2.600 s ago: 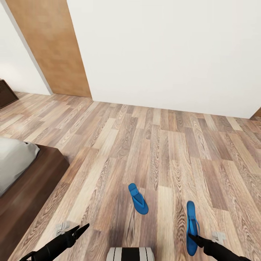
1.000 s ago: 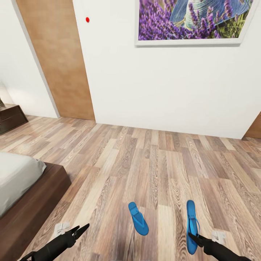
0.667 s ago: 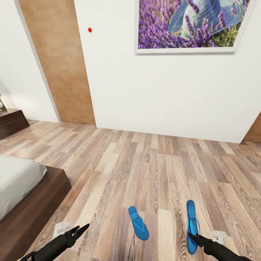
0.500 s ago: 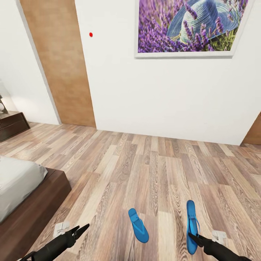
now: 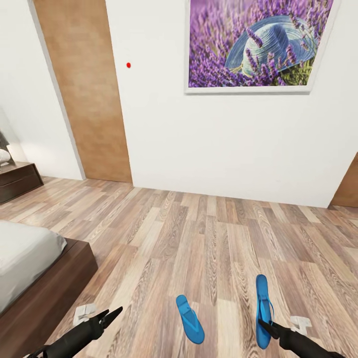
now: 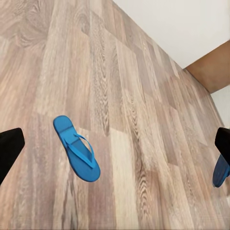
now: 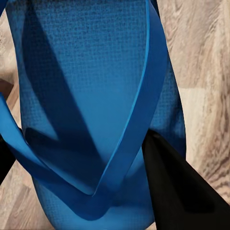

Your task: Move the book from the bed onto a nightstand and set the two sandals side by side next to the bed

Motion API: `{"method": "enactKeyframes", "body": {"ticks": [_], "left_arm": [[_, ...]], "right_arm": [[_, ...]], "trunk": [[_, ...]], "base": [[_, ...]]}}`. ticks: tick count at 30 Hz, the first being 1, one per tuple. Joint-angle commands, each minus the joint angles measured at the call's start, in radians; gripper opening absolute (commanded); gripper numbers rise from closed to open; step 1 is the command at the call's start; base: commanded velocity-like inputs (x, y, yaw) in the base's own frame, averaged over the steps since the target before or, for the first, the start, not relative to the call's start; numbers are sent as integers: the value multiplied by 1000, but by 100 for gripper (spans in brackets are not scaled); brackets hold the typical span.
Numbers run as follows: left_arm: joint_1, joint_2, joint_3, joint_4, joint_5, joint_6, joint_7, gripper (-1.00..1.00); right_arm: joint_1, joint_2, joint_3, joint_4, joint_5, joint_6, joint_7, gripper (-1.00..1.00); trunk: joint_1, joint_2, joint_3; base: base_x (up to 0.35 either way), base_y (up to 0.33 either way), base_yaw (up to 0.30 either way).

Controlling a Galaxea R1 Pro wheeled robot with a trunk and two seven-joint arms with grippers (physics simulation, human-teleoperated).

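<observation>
Right gripper (image 5: 264,325), at the lower right of the head view, was clamped on one sandal (image 5: 263,311); in the right wrist view a black finger (image 7: 177,191) pressed against the blue straps and sole of that sandal (image 7: 91,105), which hung close before the camera. Left gripper (image 5: 110,316), at the lower left of the head view, held nothing, and its fingers (image 6: 9,148) stood wide apart at the two edges of the left wrist view. Second sandal (image 5: 190,318) lay flat on the wood-plank floor (image 5: 209,238) between the two grippers, strap side up, apart from the held sandal; the left wrist view showed it (image 6: 76,149) on the floor with its straps upward, and the toe of the held sandal (image 6: 220,171) at the frame's edge. Bed (image 5: 30,278), with a pale mattress on a dark brown frame, occupied the left of the head view, well apart from both sandals. Beyond it, at the far left, stood a dark wooden cabinet (image 5: 19,180); whether it was a nightstand could not be told. White wall (image 5: 223,139) ahead carried a framed picture (image 5: 253,44) of a hat among purple flowers and a small red dot (image 5: 129,65); a brown wooden door (image 5: 84,89) stood to its left. Small white fittings (image 5: 85,312) of the robot showed near each arm.
</observation>
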Motion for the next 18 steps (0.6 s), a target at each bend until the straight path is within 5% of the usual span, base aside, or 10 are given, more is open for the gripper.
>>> {"method": "enactKeyframes", "body": {"ticks": [1,11,18], "left_arm": [[0,0,1,0,6,9,-2,100],[0,0,1,0,6,9,-2,100],[0,0,1,0,6,9,-3,100]], "right_arm": [[-1,1,-6,-1,4,12,6,-100],[-1,1,-6,-1,4,12,6,-100],[-1,1,-6,-1,4,12,6,-100]], "trunk": [[-1,0,3],[-9,9,41],[-9,9,41]], "base": [[0,0,0],[0,0,0],[0,0,0]]}}
